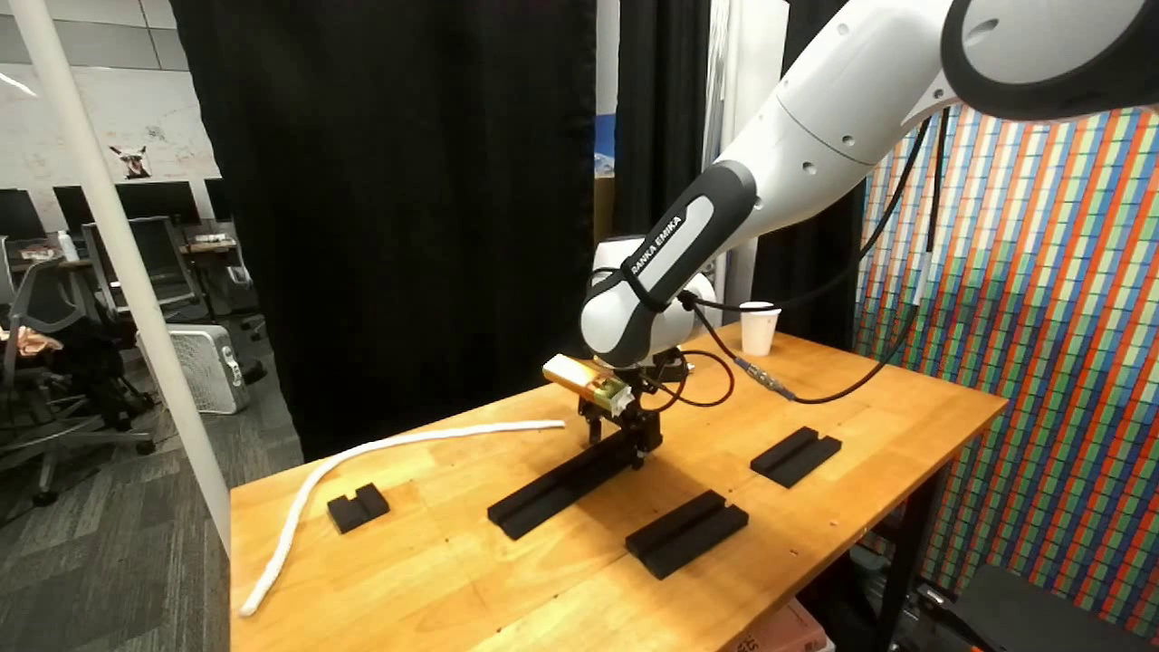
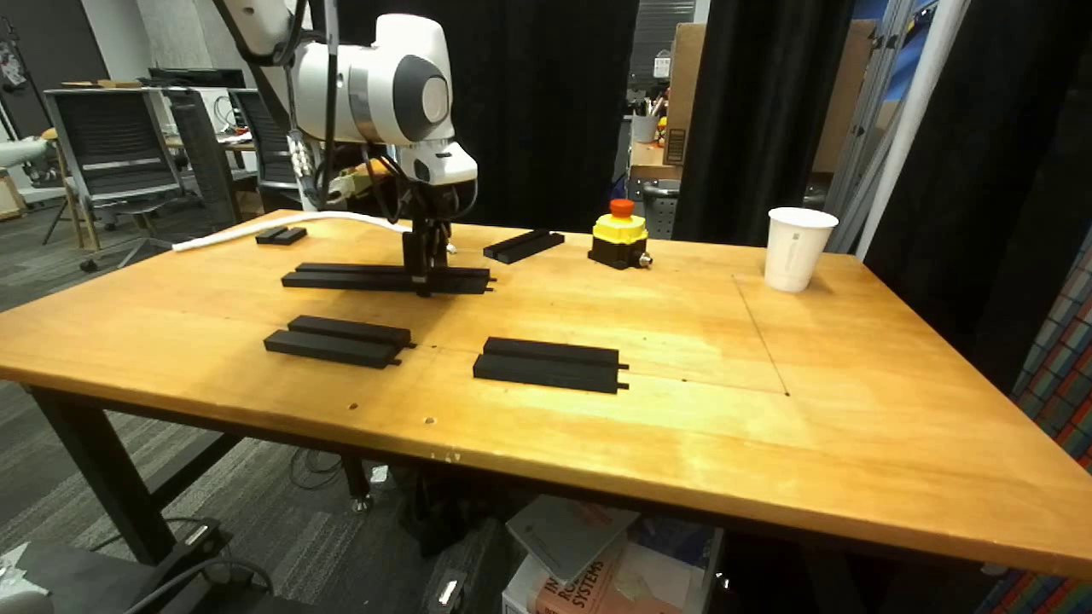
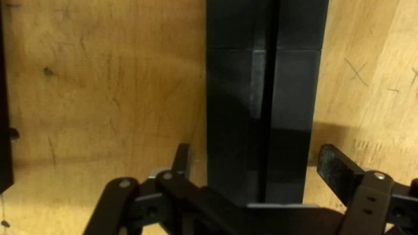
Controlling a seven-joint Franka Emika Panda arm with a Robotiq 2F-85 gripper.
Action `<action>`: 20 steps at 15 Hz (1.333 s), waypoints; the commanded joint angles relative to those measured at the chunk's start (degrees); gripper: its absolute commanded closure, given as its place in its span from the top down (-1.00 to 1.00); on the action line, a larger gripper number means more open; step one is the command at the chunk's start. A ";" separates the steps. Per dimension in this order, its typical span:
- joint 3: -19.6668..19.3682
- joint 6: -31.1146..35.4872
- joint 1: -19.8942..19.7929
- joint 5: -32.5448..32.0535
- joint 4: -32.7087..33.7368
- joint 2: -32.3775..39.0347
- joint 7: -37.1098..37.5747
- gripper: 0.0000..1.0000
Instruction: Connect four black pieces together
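Two of the black pieces lie end to end as one grooved strip, also seen in an exterior view. From the wrist, only a thin seam shows between the upper bar and the lower bar. My gripper straddles the lower bar, its fingers spread with bare wood showing on both sides. It stands low over the strip in both exterior views. Two loose black pieces rest flat and apart: one bar and another bar, with small tabs at their right ends.
A small black block sits beside the white cable. Another black block lies behind the strip, near an emergency stop button. A paper cup stands farther right. A dark edge shows at the wrist view's left.
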 commanded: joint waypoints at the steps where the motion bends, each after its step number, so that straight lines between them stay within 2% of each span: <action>1: -0.53 0.86 -0.62 0.87 -2.54 -4.67 0.27 1.00; 5: -0.82 0.59 -1.34 1.63 -5.83 -10.30 1.52 1.00; 7: -0.58 1.35 -1.05 2.88 -8.19 -12.70 5.33 1.00; 14: 5.54 3.95 0.29 12.35 -14.86 -17.56 13.86 1.00; 18: 6.90 7.82 1.67 10.23 -20.52 -18.50 22.30 1.00; 20: 6.97 8.81 1.78 9.53 -23.42 -19.05 24.19 1.00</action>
